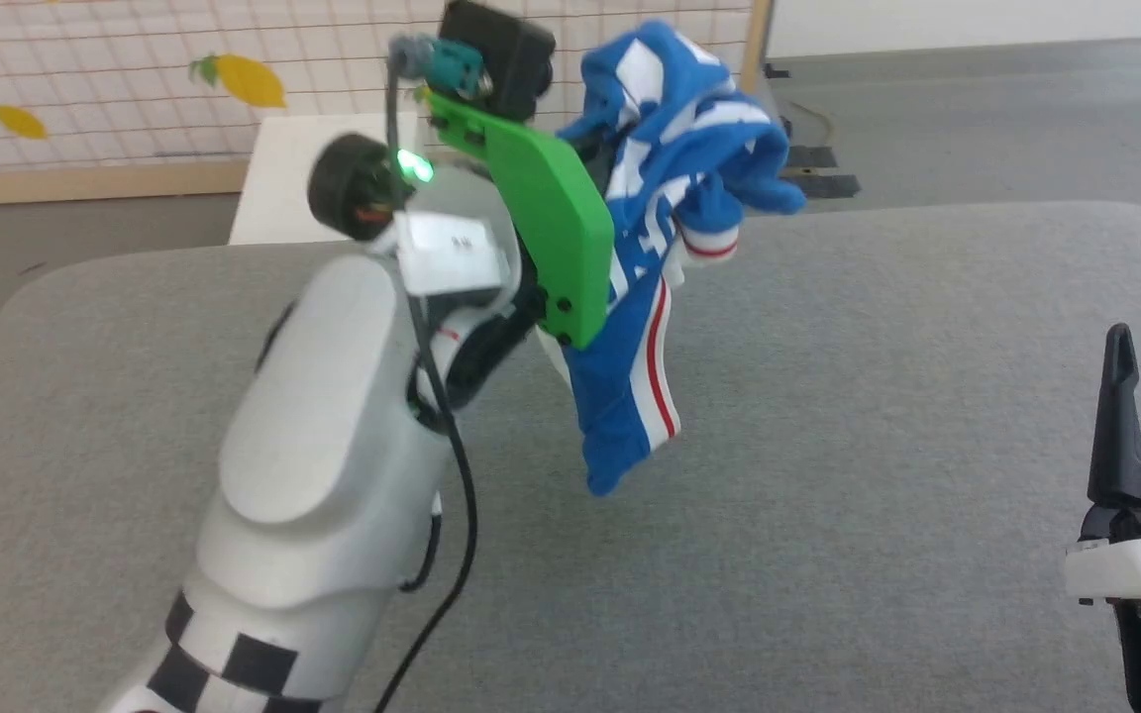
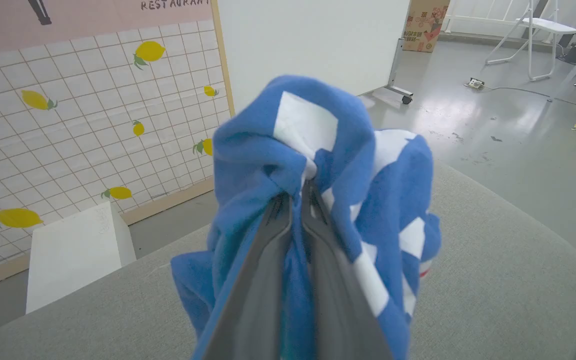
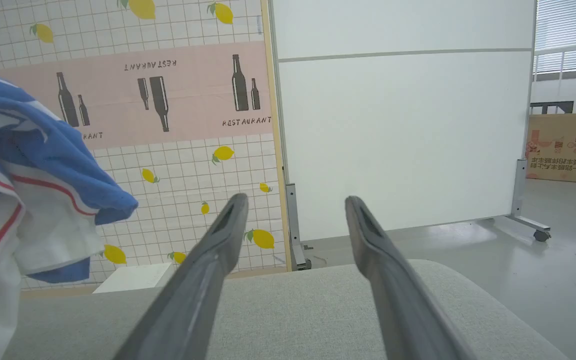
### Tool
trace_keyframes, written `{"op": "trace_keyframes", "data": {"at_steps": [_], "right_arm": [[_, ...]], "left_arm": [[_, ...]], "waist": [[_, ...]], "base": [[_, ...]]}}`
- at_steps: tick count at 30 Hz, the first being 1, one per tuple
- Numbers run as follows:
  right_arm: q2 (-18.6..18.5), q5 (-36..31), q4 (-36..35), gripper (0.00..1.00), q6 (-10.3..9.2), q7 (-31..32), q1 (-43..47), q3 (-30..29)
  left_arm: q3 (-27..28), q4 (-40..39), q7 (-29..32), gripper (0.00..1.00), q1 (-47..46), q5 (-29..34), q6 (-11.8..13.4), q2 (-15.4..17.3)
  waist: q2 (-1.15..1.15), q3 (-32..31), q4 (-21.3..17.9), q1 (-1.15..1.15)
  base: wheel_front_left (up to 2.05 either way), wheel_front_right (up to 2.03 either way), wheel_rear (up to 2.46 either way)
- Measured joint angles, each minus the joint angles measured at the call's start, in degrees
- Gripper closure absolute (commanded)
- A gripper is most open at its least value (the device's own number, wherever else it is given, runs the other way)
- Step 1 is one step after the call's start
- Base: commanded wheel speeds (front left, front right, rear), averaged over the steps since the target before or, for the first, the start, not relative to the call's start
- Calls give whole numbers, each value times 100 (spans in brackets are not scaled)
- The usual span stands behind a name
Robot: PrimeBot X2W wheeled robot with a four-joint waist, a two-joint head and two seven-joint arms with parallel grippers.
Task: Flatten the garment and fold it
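The garment (image 1: 674, 188) is a blue jersey with white patches and red-striped white trim, bunched up and hanging in the air above the grey table (image 1: 878, 396). My left gripper (image 2: 298, 197) is shut on a fold of the garment (image 2: 328, 165), its arm raised high over the table's middle. In the right wrist view the garment (image 3: 23, 170) hangs at the left edge. My right gripper (image 3: 295, 205) stands open and holds nothing, high over the table's right side, where one dark finger (image 1: 1120, 416) shows in the head view.
A white box (image 2: 75, 250) sits on the floor beyond the table's far edge, before a lemon-patterned wall (image 2: 68, 135). A white rolling partition (image 3: 398, 130) stands behind. A cardboard box (image 3: 565, 147) and a folding chair (image 2: 533, 35) are farther off.
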Motion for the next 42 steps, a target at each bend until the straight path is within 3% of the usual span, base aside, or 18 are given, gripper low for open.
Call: {"op": "trace_keyframes", "data": {"at_steps": [8,18,19,20,21,29,35,39,42], "right_arm": [[1,47,0,0,0,-5,-9,9],[1,158,86,0,0,-115,-209,98],[0,169,121,0,0,-132,-238,100],[1,182,146,0,0,-154,-259,103],[1,190,174,0,0,-165,-279,103],[0,190,300,0,0,-216,-314,4],[0,190,274,0,0,-199,-287,-66],[0,189,212,0,0,-145,-177,-102],[0,189,155,0,0,-101,-94,-127]], "left_arm": [[-592,625,-855,100,543,130,111,-57],[-1512,2436,-1857,100,929,144,543,-89],[-1583,2577,-1926,88,927,105,579,-89],[-1637,2672,-1979,8,927,40,600,-88],[-1693,2744,-2049,0,922,-53,622,-89],[-1983,2824,-2659,0,594,-643,811,-90],[-1775,2520,-3293,0,585,-772,1037,-87],[-1473,2025,-3847,0,888,-826,1316,113],[-1273,1495,-4385,0,1318,-816,1471,448]], "waist": [[0,252,-318,0],[0,790,-492,0],[0,836,-509,0],[0,871,-522,0],[0,909,-536,0],[0,911,-496,0],[0,675,-372,0],[0,494,-288,0],[0,377,-224,0]], "base": [[0,0,0],[0,0,0],[0,0,0],[0,0,0],[0,0,0],[0,0,0],[0,0,0],[0,0,0],[0,0,0]]}}
